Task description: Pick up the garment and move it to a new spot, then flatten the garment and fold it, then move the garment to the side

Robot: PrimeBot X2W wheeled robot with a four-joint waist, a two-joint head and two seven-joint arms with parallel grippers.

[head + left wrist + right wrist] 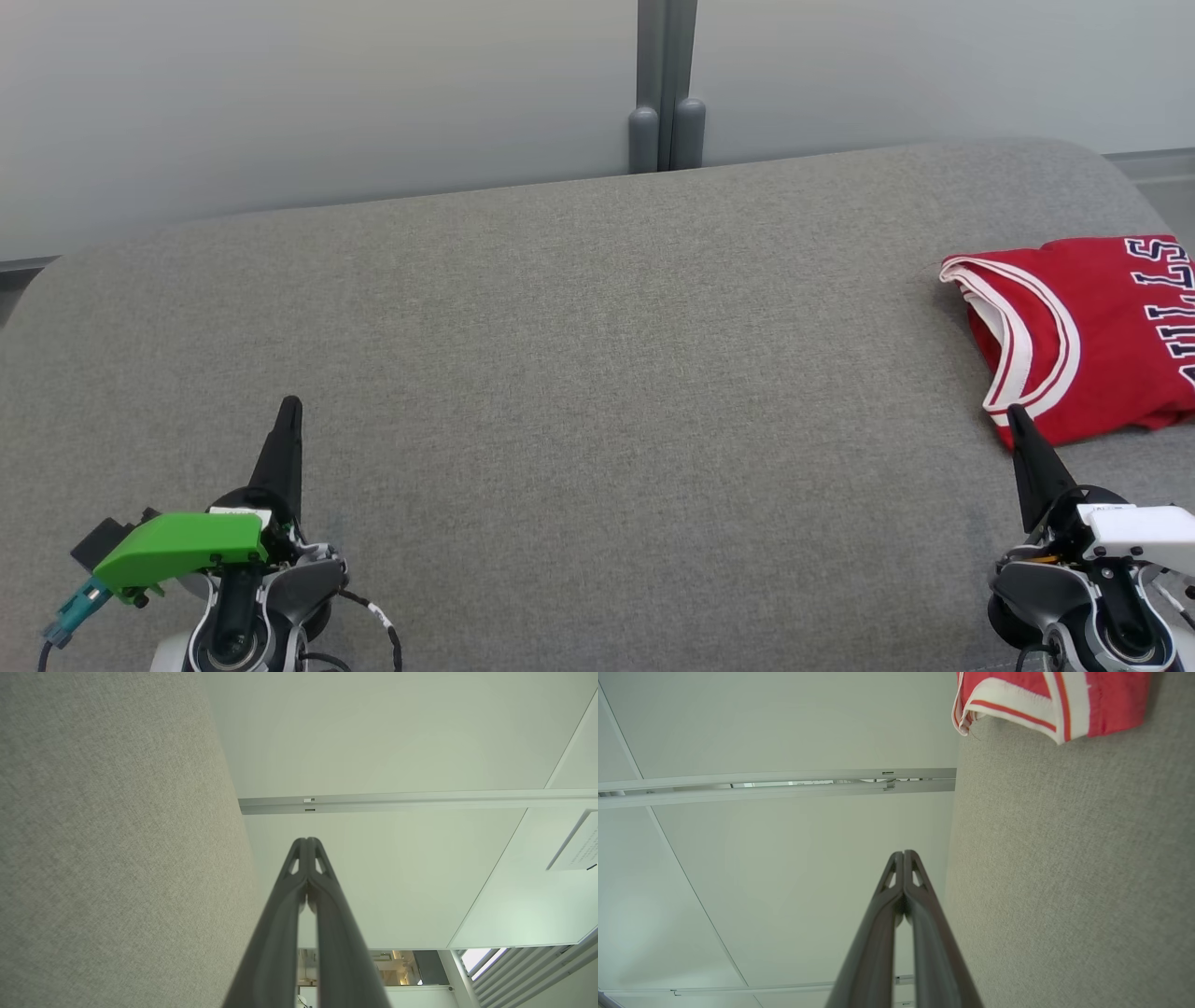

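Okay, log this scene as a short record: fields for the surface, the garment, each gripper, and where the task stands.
surface: grey fabric, bare in the middle
jersey: red with white trim, folded, at the right edge of the head view, partly cut off by the frame
left gripper: shut, empty, over bare fabric at lower left
right gripper: shut, empty, tip beside the jersey's near edge; contact cannot be told
task: jersey looks folded and lies off to the side, held by neither gripper

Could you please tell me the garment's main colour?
The garment is red, clearest in the head view.
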